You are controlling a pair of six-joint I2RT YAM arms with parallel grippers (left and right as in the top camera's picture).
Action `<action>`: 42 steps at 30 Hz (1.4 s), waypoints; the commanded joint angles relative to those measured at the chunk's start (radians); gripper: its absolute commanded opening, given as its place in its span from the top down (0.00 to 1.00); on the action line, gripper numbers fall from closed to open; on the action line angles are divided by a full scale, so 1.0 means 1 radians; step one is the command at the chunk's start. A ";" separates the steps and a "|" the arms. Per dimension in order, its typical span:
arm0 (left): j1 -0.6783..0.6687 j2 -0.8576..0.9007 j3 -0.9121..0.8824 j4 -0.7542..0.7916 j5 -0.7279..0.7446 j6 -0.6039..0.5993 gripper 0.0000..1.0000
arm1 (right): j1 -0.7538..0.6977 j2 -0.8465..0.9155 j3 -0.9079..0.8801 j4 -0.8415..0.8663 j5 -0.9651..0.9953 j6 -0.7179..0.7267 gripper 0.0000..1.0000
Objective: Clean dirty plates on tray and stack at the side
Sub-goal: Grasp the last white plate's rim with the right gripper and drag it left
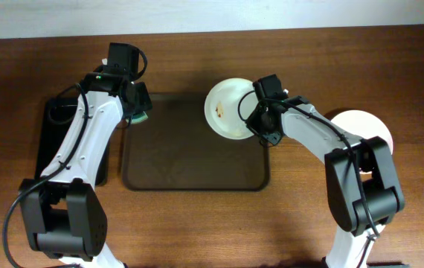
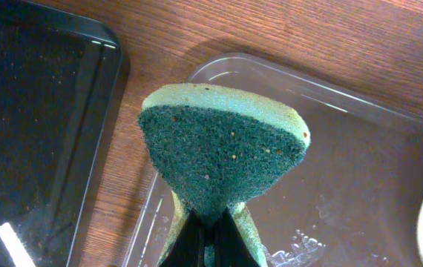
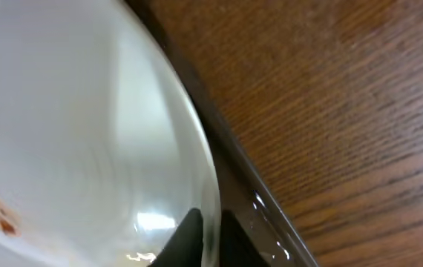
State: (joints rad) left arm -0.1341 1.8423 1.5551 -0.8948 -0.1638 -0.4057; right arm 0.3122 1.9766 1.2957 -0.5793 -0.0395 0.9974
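Round shallow white plate [image 1: 227,108] sits at far-R corner of large dark brown rectangular tray [image 1: 190,160], its rim overhanging tray's far edge. Small brown smears on its face, L of centre. Rest is glossy white. Whether it rests on tray or is held clear of it: can't tell.

Right gripper [image 1: 262,126] pinches plate's R rim. Right wrist view: rim passes between the two dark fingers, right gripper [image 3: 208,239] clamped on it. Plate there is blurred and cut off by frame, w/ a reddish-brown smear at lower L. Tray rim runs just beneath plate edge, w/ wet glints.

Second round white plate [image 1: 357,123] lies on brown wooden surface [image 1: 197,223], R of tray and apart from it. Right arm covers its near part. One plate or a stack: can't tell.

Left gripper [image 2: 210,236] is at tray's far-L corner, pressed tight on thick green sponge [image 2: 219,141] w/ paler backing. Sponge is squeezed at waist and fans out beyond, w/ brown specks on scrub face. Contact w/ tray unclear. Droplets show on tray floor nearby.

Narrow glossy black tray [image 1: 48,141] lies L of brown tray, mostly under left arm.
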 commanded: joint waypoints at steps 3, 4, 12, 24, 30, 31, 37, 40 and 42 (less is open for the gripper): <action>0.003 0.011 -0.004 -0.001 0.003 -0.005 1.00 | 0.053 0.005 0.011 -0.082 -0.097 -0.002 0.96; 0.003 0.011 -0.004 -0.001 0.003 -0.005 1.00 | 0.065 0.005 0.011 -0.087 -0.116 -0.023 0.96; 0.003 0.011 -0.004 -0.001 0.003 -0.005 0.99 | 0.111 -0.001 0.116 -0.166 -0.149 -0.320 0.57; 0.003 0.011 -0.004 -0.007 0.068 0.009 1.00 | 0.034 0.092 0.385 -0.225 -0.055 -1.003 0.43; 0.003 0.011 -0.004 -0.028 0.094 0.018 1.00 | 0.034 0.188 0.386 -0.235 -0.145 -1.118 0.44; 0.003 0.011 -0.004 -0.031 0.094 0.018 0.99 | 0.034 0.193 0.386 -0.236 -0.145 -1.117 0.44; 0.003 0.011 -0.004 -0.035 0.094 0.018 0.99 | 0.034 0.232 0.386 -0.234 -0.210 -1.121 0.57; 0.003 0.011 -0.004 -0.035 0.094 0.018 1.00 | 0.036 0.245 0.386 -0.229 -0.220 -1.112 0.67; 0.003 0.011 -0.004 -0.035 0.094 0.018 0.99 | 0.036 0.247 0.386 -0.229 -0.220 -1.101 0.72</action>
State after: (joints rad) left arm -0.1341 1.8423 1.5551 -0.9283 -0.0776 -0.4042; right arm 0.3420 2.1975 1.6714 -0.8101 -0.2314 -0.1093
